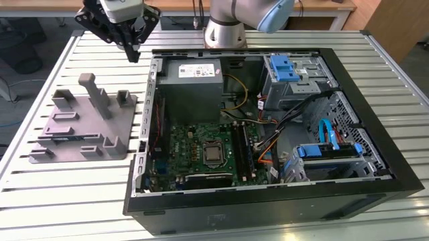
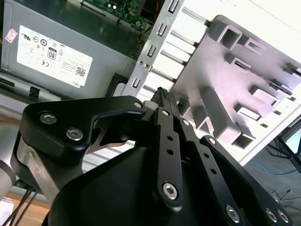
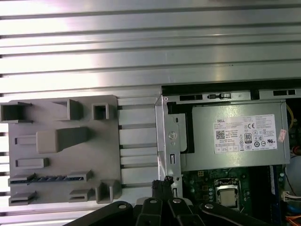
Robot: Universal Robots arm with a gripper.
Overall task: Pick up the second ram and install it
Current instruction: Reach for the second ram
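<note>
The second ram [image 3: 47,179] is a thin blue stick lying edge-up in a slot of the grey holder plate [image 3: 61,117]. In the exterior view the ram [image 1: 67,137] sits near the plate's front, on the exterior view's left. My gripper [image 1: 134,55] hangs above the table at the back, between the holder plate [image 1: 84,125] and the computer case's rear corner. Its black fingers [image 2: 162,96] are pressed together with nothing between them. In the first wrist view the gripper [image 3: 164,182] points down beside the case's metal edge. The black memory slots [image 1: 242,148] lie on the green motherboard.
The open computer case [image 1: 375,150] fills the exterior view's right, with a grey power supply [image 1: 191,83] at its back left, blue drive brackets [image 1: 285,68] and loose cables. The holder plate has a tall upright post [image 1: 94,95]. The slatted metal table [image 1: 67,191] carries everything.
</note>
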